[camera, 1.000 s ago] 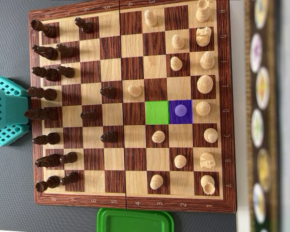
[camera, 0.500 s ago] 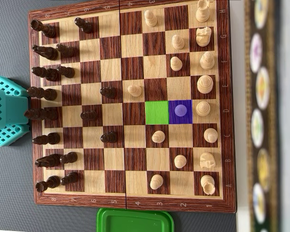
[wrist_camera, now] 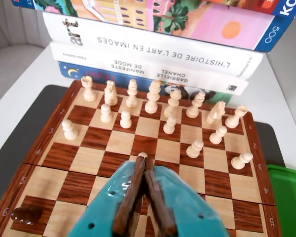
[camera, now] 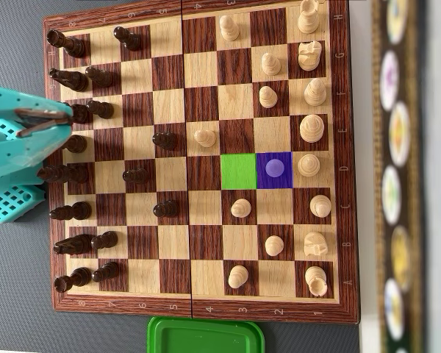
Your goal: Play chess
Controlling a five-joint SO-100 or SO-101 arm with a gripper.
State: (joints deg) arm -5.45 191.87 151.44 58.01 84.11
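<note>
My teal plastic pincer [camera: 59,121], lined with rough brown strips, is clenched on nothing above the dark pieces' edge of the glossy wooden chessboard [camera: 198,305]; a pale turned pawn [camera: 204,137] stands mid-board.

Glossy wooden chessboard [camera: 173,72], teal plastic gripper [camera: 65,122]

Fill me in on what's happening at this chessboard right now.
A teal gripper reaches over the dark pieces' edge of the chessboard in the overhead view, holding nothing; its jaws look nearly closed in the wrist view. A game is under way, with several pawns already advanced on both sides. One square is marked green and the next one purple, with a purple-tinted pawn standing on it. A green tray sits beside the board.
</note>
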